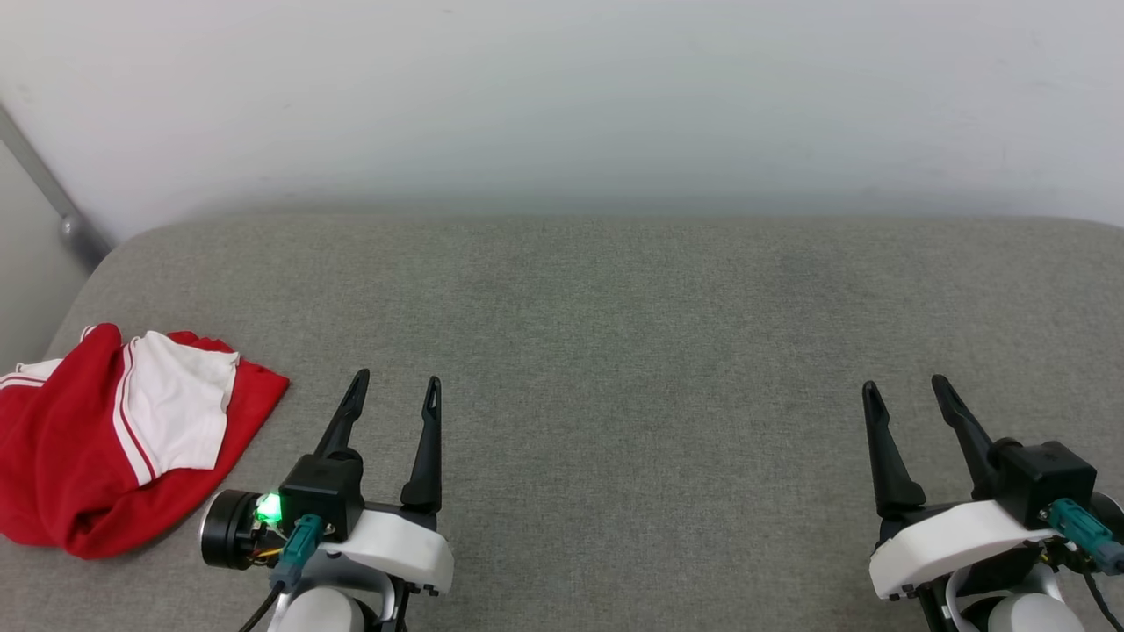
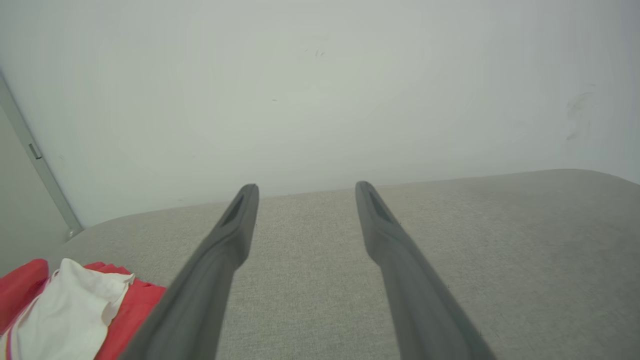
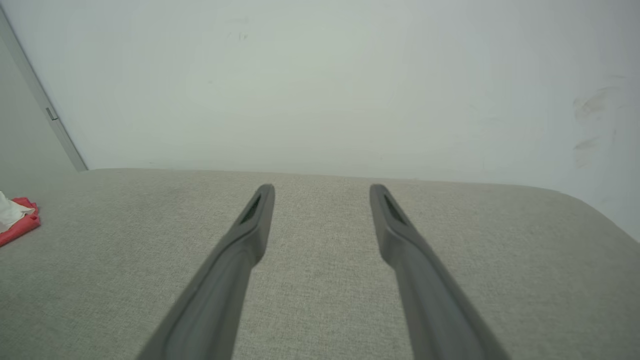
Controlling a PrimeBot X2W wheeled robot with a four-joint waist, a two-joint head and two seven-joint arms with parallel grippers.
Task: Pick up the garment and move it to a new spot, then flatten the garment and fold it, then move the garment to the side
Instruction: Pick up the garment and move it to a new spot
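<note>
Right, a broad pale matte wall (image 1: 562,88) backs everything, with a thin grey metal strip (image 1: 44,189) slanting down at its left. Below it spreads the cushioned surface (image 1: 615,395), coarse grey woven fabric with rounded corners. At its near left lies the garment (image 1: 79,456), a crumpled heap of soft red cloth, a white sleeve with striped trim folded on top. Just right of it, not touching, the left end effector (image 1: 395,379) points forward, long dark tapered fingers spread and empty. The right end effector (image 1: 904,383), well apart, is likewise open, holding nothing.
</note>
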